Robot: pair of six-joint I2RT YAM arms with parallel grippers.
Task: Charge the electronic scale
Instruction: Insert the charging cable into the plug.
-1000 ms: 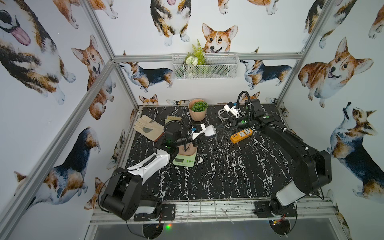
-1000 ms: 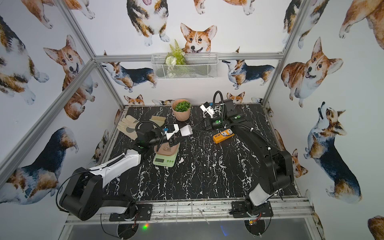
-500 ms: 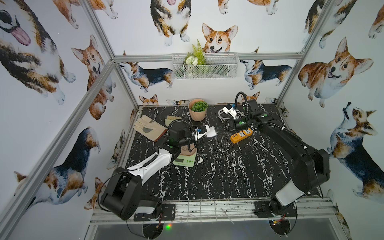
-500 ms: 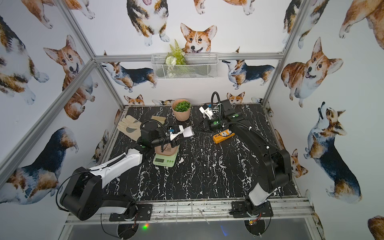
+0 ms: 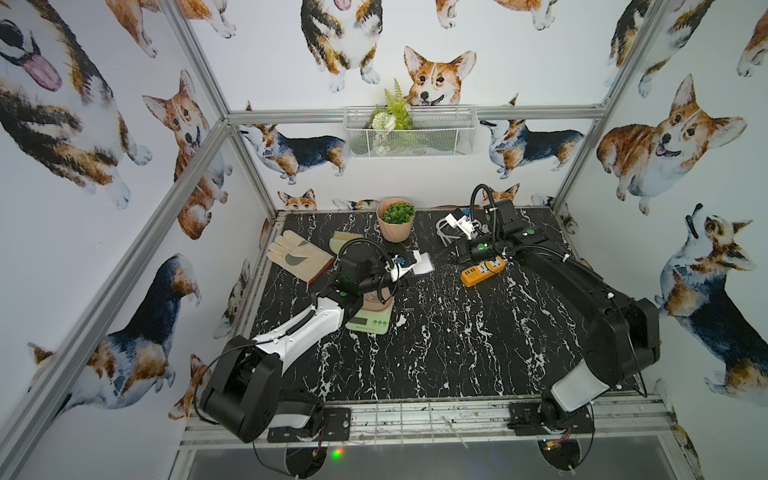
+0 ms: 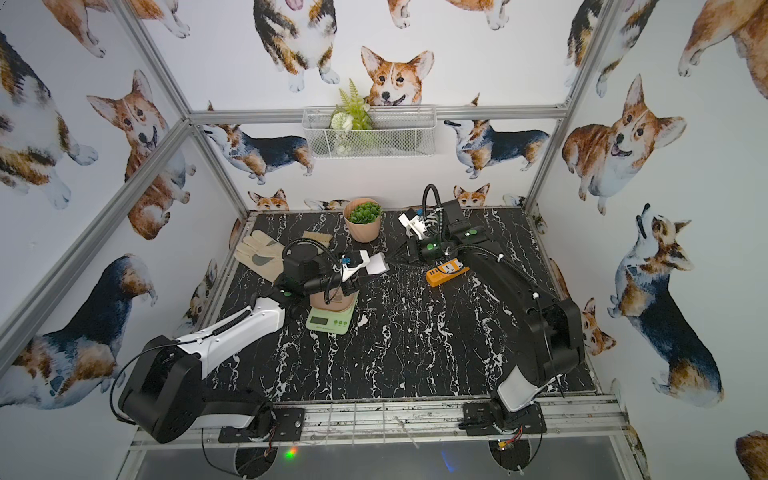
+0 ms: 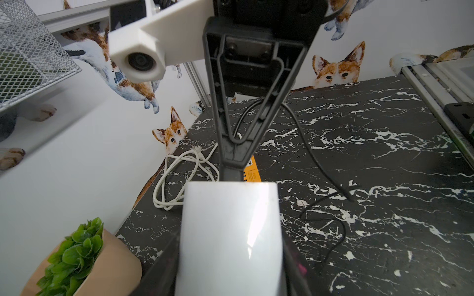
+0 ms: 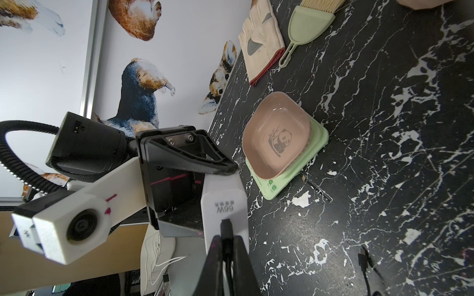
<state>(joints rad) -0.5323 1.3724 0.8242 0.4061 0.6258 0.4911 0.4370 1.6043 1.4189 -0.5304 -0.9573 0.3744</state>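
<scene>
Both jaws are meeting at one joint: my left gripper (image 8: pixel 217 198) is clamping the white block charger (image 8: pixel 227 208), and my right gripper (image 8: pixel 228 253) is pinching the black cable plug (image 8: pixel 226 226) at its port. I am aiming to push straight in. The pale green square scale (image 8: pixel 284 188) is sitting on the black marbled desk (image 8: pixel 384 179) nearby. The charger is showing "66W".

Glove (image 5: pixel 297 257) lies beside brush (image 5: pixel 345 240); potted plant (image 5: pixel 395 219) stands nearby.

Corgi-print walls (image 5: pixel 270 62) are enclosing every side; aluminium frame (image 5: pixel 197 58) is running along corners; black white-veined marble tabletop (image 5: pixel 457 353) is lying lower centre; white wire basket (image 5: pixel 440 139) is hanging upper centre
</scene>
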